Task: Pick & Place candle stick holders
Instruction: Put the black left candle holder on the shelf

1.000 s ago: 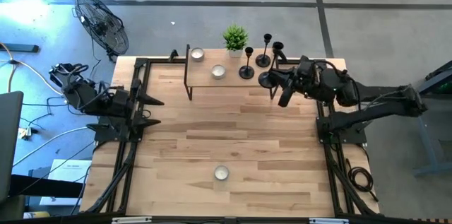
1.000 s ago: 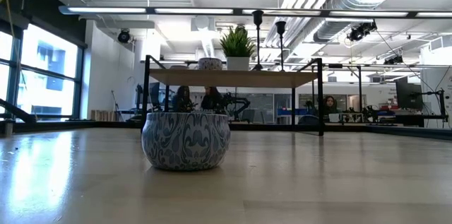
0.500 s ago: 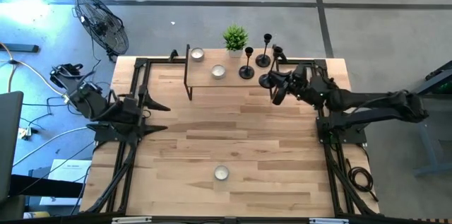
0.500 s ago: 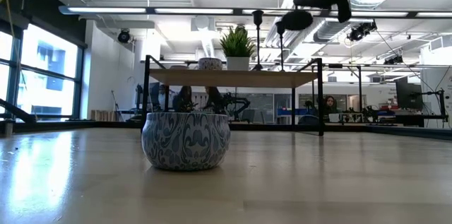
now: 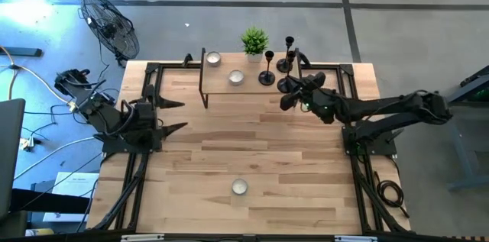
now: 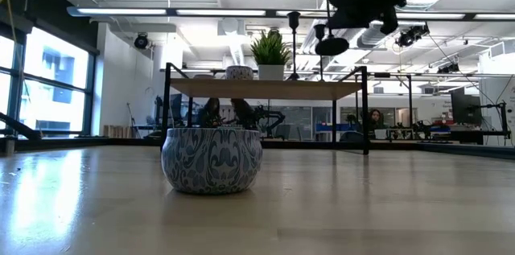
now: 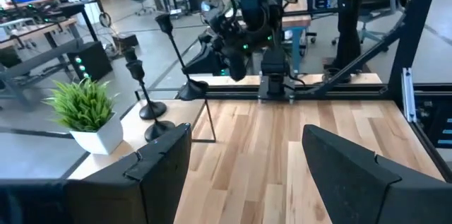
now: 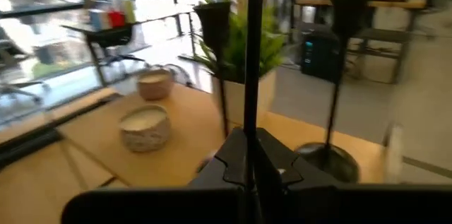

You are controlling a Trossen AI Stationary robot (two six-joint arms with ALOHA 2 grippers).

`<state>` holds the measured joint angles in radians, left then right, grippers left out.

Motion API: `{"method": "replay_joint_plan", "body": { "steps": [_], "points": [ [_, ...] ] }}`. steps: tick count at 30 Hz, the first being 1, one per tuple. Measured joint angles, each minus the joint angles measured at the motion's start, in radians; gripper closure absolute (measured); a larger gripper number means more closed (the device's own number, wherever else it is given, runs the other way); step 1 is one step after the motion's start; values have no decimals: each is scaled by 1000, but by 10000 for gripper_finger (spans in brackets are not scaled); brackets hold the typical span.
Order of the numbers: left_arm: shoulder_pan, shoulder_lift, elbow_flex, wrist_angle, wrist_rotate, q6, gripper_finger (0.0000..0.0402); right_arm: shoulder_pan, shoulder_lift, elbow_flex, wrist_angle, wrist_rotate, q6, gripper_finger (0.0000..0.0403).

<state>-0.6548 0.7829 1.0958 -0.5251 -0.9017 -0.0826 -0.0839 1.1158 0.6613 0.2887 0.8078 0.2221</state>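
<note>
Since the earlier frames we see the right gripper [image 5: 294,97] has slid leftward along the shelf's [image 5: 218,83] right end, carrying its candlestick [image 5: 286,85] with it, and the left arm has swung its fingers slightly toward frame centre. In the right wrist view the held candlestick's thin stem [image 8: 251,54] runs straight up from between the closed fingers, a grip the high view hides. The low view shows its flared base [image 6: 331,46] hanging above the shelf top, tilted. Two more candlesticks [image 5: 267,68] [image 5: 287,53] stand on the shelf, upper centre of the high view, beside the green plant [image 5: 254,42]. The left gripper [image 5: 174,116] sits at the table's left edge, fingers spread apart, as the left wrist view confirms.
</note>
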Motion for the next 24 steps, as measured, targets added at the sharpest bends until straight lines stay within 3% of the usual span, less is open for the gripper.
{"method": "replay_joint_plan", "body": {
  "steps": [4,13,24],
  "points": [
    [0,1,0,0,0,-8,136,-2,25,0,-1,80,37,403],
    [0,1,0,5,-3,-35,136,-48,34,-32,-8,50,175,403],
    [0,1,0,1,-19,-53,136,-56,123,-76,121,45,101,403]
  ]
}}
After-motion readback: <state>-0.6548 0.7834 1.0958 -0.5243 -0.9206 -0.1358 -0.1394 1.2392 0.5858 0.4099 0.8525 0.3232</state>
